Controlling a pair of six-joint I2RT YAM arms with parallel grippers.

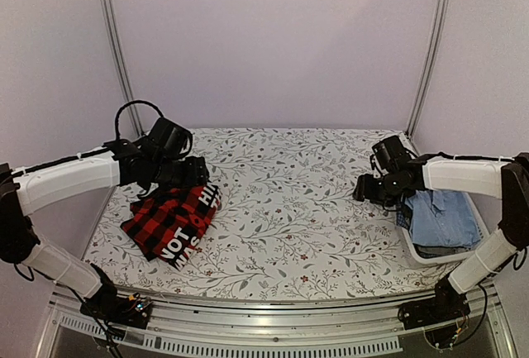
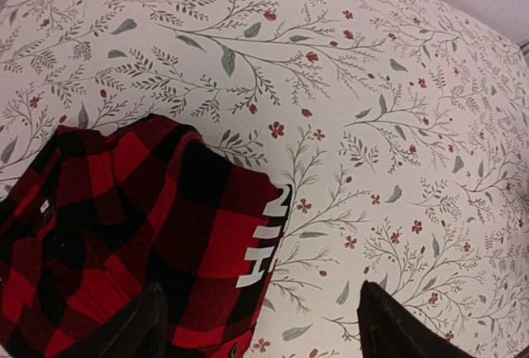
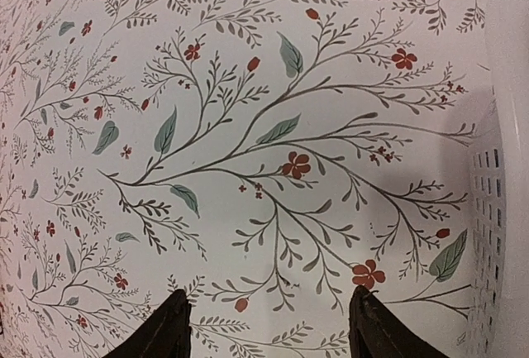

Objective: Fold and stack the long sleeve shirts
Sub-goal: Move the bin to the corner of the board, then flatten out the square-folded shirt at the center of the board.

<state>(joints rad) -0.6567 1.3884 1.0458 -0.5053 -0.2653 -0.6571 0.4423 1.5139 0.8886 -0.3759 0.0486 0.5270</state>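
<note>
Floral table (image 1: 289, 201): red check shirt (image 1: 169, 221) crumpled lower left; blue shirt (image 1: 446, 213) awaits in basket (image 1: 417, 255); left gripper (image 2: 263, 292), right gripper (image 3: 269, 292) wide, empty.

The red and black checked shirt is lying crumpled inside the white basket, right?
No. The checked shirt lies crumpled on the floral tablecloth, not inside the white basket, which holds blue denim. The top external view shows it.

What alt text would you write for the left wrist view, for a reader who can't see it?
A crumpled red-and-black checked shirt with white letters on its right edge lies lower left on a floral table cover. The left gripper hangs open above, one dark fingertip over the shirt, the other over bare cover.
</note>
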